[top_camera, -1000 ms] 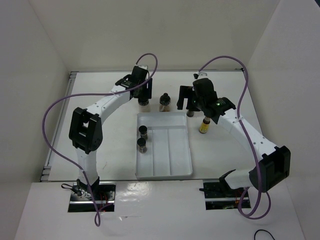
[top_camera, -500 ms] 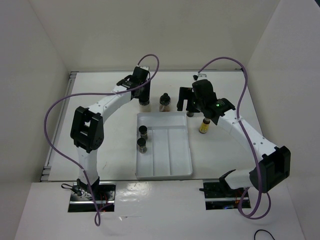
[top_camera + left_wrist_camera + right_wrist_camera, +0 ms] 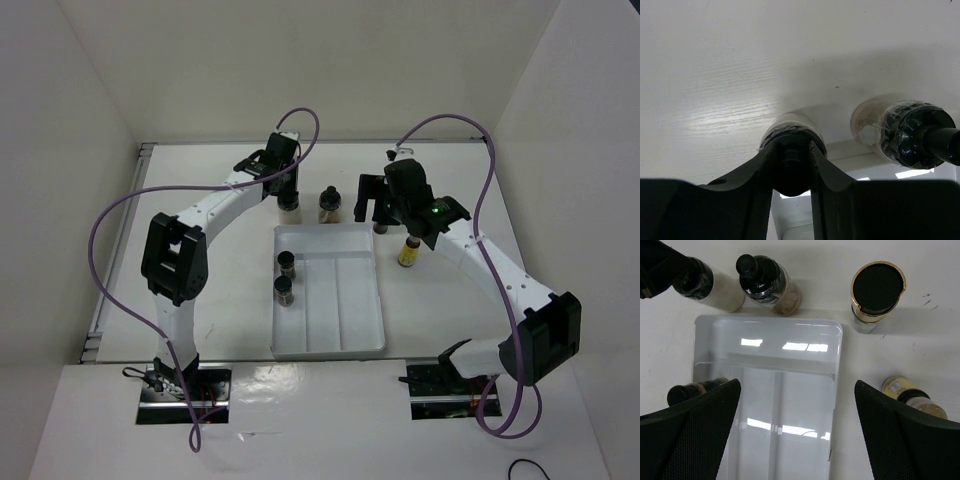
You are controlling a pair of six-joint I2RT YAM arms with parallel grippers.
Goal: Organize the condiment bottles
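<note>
since the left gripper [image 3: 793, 150] pinches the pale bottle [image 3: 790, 125] by its black cap [image 3: 791, 169], lift straight up, clearing the brown bottle [image 3: 905, 132] just to its right, before drawing back to the white tray [image 3: 330, 345].

Notice that the tray [image 3: 765, 322] is glossy white plastic, mirroring the lamps. The bench [image 3: 740, 75] is matt white with a faint wood grain. The pale bottle [image 3: 722, 292] is smooth glass; the gold-rimmed bottle [image 3: 878, 290] has a shiny collar. The right pincer [image 3: 796, 386] has matt black, finely textured fingers [image 3: 695, 440].

White divided tray [image 3: 345, 300], ctr of white table [image 3: 235, 290], white walls [image 3: 330, 60] on 3 sides
</note>
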